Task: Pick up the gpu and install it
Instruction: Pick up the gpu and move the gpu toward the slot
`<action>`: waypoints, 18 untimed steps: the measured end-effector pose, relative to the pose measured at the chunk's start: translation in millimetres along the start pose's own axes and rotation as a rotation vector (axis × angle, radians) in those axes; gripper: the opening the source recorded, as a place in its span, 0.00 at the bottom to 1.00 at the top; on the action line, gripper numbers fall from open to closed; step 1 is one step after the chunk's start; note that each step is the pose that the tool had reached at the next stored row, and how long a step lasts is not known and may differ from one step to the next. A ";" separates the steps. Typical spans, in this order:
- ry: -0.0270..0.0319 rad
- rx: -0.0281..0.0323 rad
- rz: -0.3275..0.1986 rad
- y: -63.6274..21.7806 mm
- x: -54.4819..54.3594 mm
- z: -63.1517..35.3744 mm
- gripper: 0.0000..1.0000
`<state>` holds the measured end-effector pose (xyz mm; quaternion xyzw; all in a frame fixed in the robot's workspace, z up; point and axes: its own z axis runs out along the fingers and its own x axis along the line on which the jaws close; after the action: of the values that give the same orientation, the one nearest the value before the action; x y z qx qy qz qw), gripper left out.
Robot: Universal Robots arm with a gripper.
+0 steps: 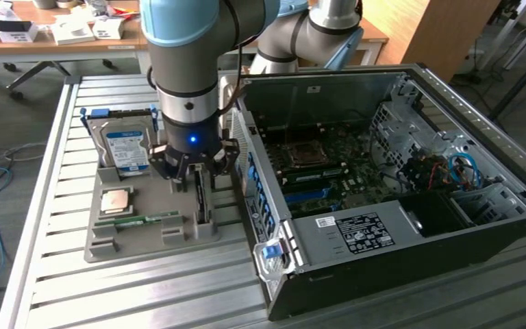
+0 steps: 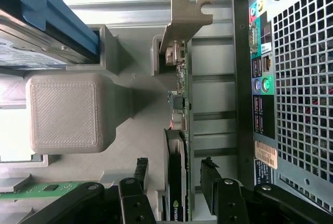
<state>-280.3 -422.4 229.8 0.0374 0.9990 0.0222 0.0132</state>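
Gpu: we see it (image 1: 202, 202) standing on edge in a slot of the grey holder (image 1: 144, 243), on the holder's side nearest the case (image 1: 482, 116)
Gpu, close up: in the wrist view we make out the green board (image 2: 186, 104), a black shroud (image 2: 176, 182) on one face and the silver bracket (image 2: 184, 18) at the far end from the gripper
Gripper: we find it (image 1: 199, 177) low over the gpu, spread wide and astride the card, holding nothing
Fingers: the black fingers (image 2: 139, 179) stand one on each side of the card; we see a gap on both sides, narrower on the board side
Arm: it (image 1: 185, 62) comes straight down onto the holder, a blue light lit near the wrist
Hard drive: we see it (image 1: 126, 147) upright in the holder, with a blue label, on the exterior view's left of the gripper
Chip: a square chip (image 1: 117, 201) lies flat in the holder, below the hard drive in the exterior view
Memory stick: it (image 1: 140, 221) lies flat just beside the chip, narrow and green
Case: open on its side on the exterior view's right of the holder, motherboard (image 1: 336, 164) exposed; its rear ports (image 2: 260, 86) sit close beside the gpu
Table: we see holder and case both resting on the slatted metal table (image 1: 62, 288)
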 end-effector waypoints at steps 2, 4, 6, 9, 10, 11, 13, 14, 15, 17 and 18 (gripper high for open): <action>0.0002 0.0001 0.000 0.0 -0.2 0.3 0.53; 0.0003 0.0002 0.000 0.0 -0.2 0.3 0.53; 0.0003 0.0002 0.000 0.0 -0.3 0.2 0.53; 0.0003 0.0002 0.000 0.1 -0.4 -1.1 0.53; 0.0003 0.0002 0.000 0.2 -0.4 -2.5 0.53; 0.0002 0.0002 0.000 0.2 -0.4 -3.8 0.53; 0.0002 0.0001 0.001 0.2 -0.4 -4.0 0.53; 0.0000 0.0002 0.004 0.2 -0.5 -4.0 0.53; -0.0001 0.0003 0.007 0.2 -0.5 -4.0 0.53; -0.0004 0.0006 0.014 0.2 -0.5 -4.1 0.53; -0.0006 0.0007 0.018 0.2 -0.6 -4.0 0.53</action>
<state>-279.8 -422.4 233.9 0.0466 0.9986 0.0220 0.0133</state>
